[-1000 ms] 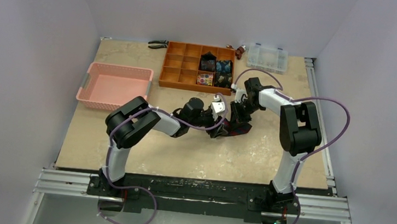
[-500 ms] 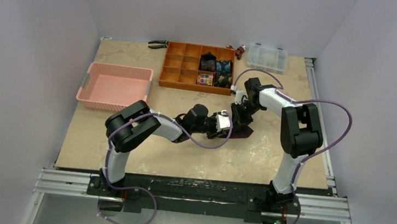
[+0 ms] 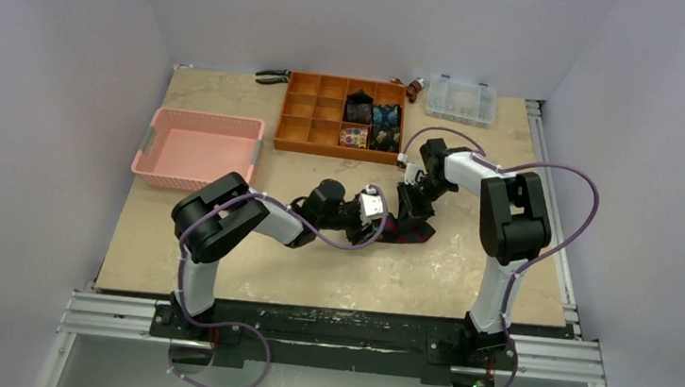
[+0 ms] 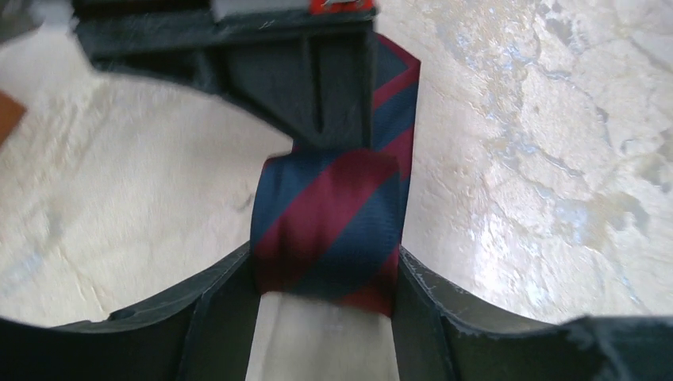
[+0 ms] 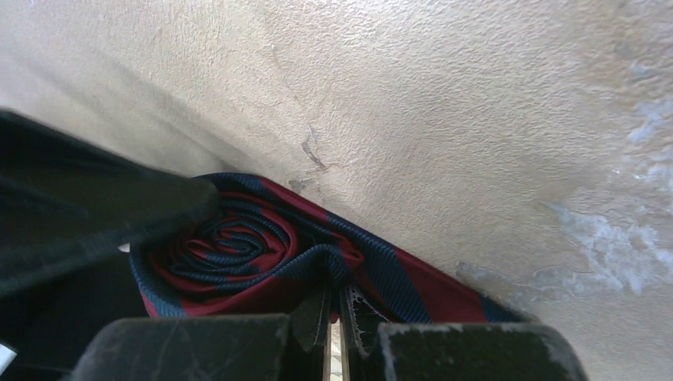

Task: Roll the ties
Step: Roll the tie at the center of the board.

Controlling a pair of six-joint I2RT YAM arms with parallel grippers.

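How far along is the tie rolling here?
Done: several rolled ties sit in the tray. In hand: the striped tie is mostly coiled, the left gripper holding the roll, the right gripper pinching its tail. Left: wind in that tail, then probably tray it.

Plain pale walls point(image 3: 46, 80), faintly lilac, close in the table point(image 3: 313, 267) at the left, back and right. Its top is a beige, mottled, stone-like board with pale blotches in the close views, and aluminium rails point(image 3: 99, 317) run along its near edge and right side. The light is soft and even.
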